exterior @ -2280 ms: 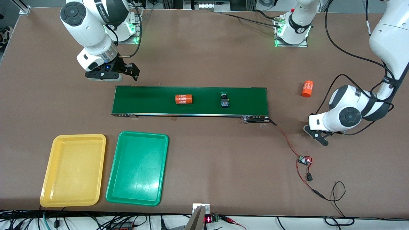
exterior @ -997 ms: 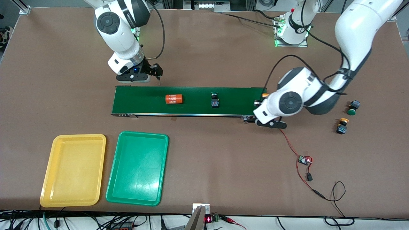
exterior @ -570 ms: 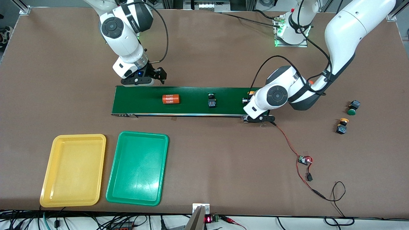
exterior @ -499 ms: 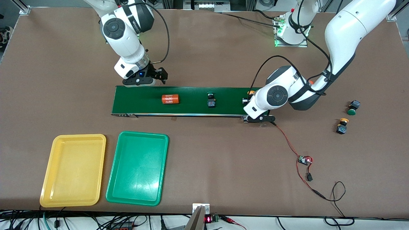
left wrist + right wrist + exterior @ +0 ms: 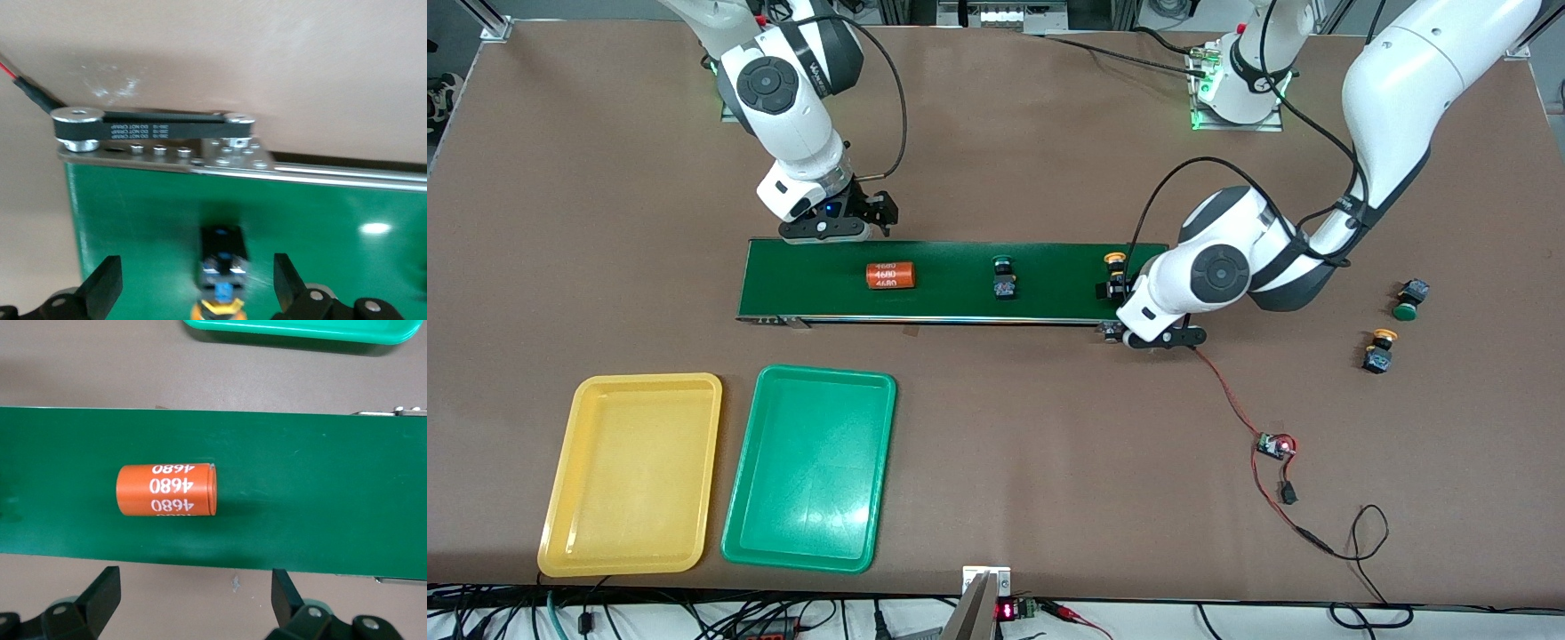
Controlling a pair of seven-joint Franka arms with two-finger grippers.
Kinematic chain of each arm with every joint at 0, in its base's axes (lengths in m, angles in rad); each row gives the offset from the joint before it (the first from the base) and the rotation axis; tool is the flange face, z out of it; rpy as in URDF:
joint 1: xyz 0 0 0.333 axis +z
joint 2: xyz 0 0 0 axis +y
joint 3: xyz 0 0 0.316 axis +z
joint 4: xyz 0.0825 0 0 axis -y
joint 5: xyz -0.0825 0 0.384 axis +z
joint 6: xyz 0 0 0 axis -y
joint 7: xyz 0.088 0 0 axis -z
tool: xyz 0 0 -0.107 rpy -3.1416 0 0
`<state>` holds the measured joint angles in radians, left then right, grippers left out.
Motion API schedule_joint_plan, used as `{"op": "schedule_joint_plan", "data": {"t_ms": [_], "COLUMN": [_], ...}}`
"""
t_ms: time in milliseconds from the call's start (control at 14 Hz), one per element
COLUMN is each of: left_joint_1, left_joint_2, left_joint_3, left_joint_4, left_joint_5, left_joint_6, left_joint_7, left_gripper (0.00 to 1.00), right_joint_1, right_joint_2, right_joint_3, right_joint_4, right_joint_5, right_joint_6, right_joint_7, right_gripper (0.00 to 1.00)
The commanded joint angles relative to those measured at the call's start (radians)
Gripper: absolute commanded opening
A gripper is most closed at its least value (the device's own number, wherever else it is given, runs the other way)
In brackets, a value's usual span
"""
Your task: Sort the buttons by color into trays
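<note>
Yellow button (image 5: 223,277) cap cut off by left wrist view's edge; green tray (image 5: 303,328) mostly cropped in right wrist view

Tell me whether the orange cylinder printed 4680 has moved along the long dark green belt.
Yes. The orange cylinder printed 4680 has travelled along the long dark green belt toward the right arm's end.

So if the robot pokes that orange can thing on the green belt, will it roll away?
Probably, if poked from the side. The orange cylinder lies on its round side on the belt, so it could roll across the belt. It looks smooth and stiff, so it may slip between fingers rather than squash.
</note>
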<state>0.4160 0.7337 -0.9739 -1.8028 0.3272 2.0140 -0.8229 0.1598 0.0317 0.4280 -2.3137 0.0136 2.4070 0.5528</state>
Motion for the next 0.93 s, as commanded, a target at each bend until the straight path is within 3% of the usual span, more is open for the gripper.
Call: {"op": "schedule_joint_plan", "data": {"t_ms": [0,214,427,570,855], "left_joint_1": [0.013,0.026,0.035,0.037,0.125], "left_joint_2": [-0.023,-0.023,-0.020,-0.020,-0.023], "left_joint_3": [-0.012,0.000,0.030,0.070,0.067], "left_joint_4": [0.054,0.155,0.189,0.186,0.200], "left_joint_5": [-0.065,-0.034,0.143,0.231,0.233], "left_joint_6": [-0.026,-0.221,-0.391,-0.437,-0.439], "left_joint_7": [-0.018,-0.001,0.039,0.149,0.370], "left_gripper": [1.00,1.00,1.00,1.00,1.00], "right_joint_1": [-0.002,-0.011,-0.026,-0.034,-0.042], "right_joint_2": [0.010,-0.001,0.002,0.001,-0.009], "right_joint_3": [-0.002,-0.014,-0.015,-0.015,-0.015], "right_joint_4": [0.020,0.020,0.039,0.040,0.039], "right_joint_5": [-0.023,-0.024,-0.024,-0.026,-0.026], "right_joint_6": [-0.008,-0.019,-0.029,-0.032,-0.045], "right_joint_7": [0.026,0.007,0.009,-0.005,-0.014], "right_gripper": [1.00,1.00,1.00,1.00,1.00]}}
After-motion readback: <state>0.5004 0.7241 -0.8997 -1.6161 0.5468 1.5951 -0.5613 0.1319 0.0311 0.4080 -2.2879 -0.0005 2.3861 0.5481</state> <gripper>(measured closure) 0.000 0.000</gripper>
